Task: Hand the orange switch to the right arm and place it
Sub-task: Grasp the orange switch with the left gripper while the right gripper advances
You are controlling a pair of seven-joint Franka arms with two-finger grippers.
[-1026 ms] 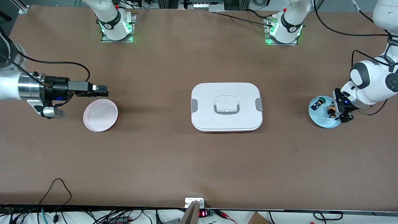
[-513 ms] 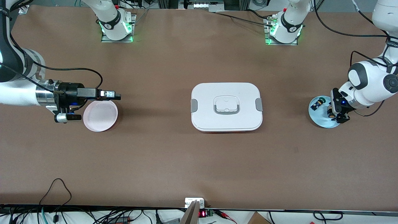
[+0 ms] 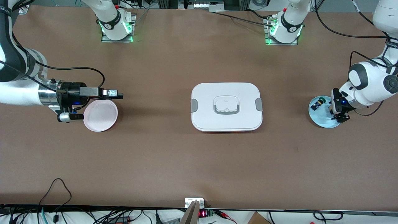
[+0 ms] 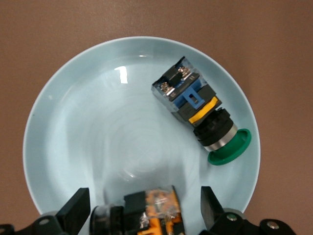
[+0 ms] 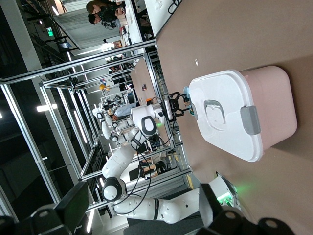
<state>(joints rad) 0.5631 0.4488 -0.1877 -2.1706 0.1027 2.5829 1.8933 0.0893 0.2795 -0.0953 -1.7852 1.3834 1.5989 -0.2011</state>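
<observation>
My left gripper (image 4: 142, 215) stands open astride the orange switch (image 4: 151, 210), which lies in the blue dish (image 4: 73, 137) at the left arm's end. Risk: an off-centre close skids it into the green-capped switch (image 4: 195, 107) (just beside). My right gripper (image 3: 112, 93), also open, waits over the pink dish (image 3: 100, 115).

lidded box (image 3: 226, 106) mid-table, two switches (image 4: 198, 108) in plate (image 3: 320, 119) — left arm's end

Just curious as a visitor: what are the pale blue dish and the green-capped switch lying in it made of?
The pale blue dish looks like glazed ceramic or glossy plastic: it mirrors a light. The green-capped switch seems to be plastic, with metal screws and a silvery collar under the cap.
</observation>
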